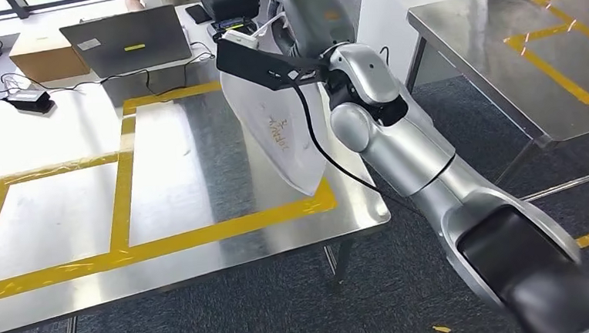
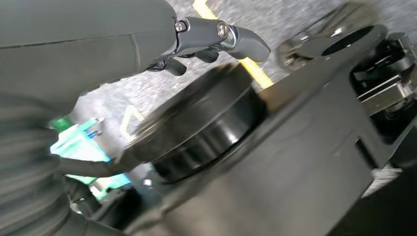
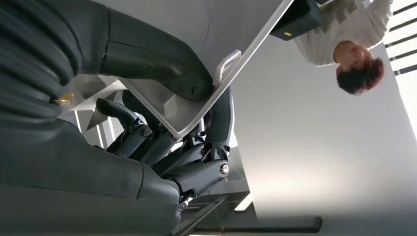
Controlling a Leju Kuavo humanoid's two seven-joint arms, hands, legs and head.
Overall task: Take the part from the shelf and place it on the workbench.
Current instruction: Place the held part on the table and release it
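White part (image 1: 278,133) hangs tilted over desk (image 1: 201,203) at 1 o'clock from the yellow-taped box, right hand (image 3: 196,142) grasping its top edge; left hand (image 2: 216,42) released. Lower until the bottom rests inside the tape, then let go

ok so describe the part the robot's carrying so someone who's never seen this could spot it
Start at the steel workbench marked with yellow tape. Above its right end the right hand holds a pale wedge-shaped part, its narrow tip down near the tape corner. Unlike the flat laptop and cardboard box behind, it hangs in the air.
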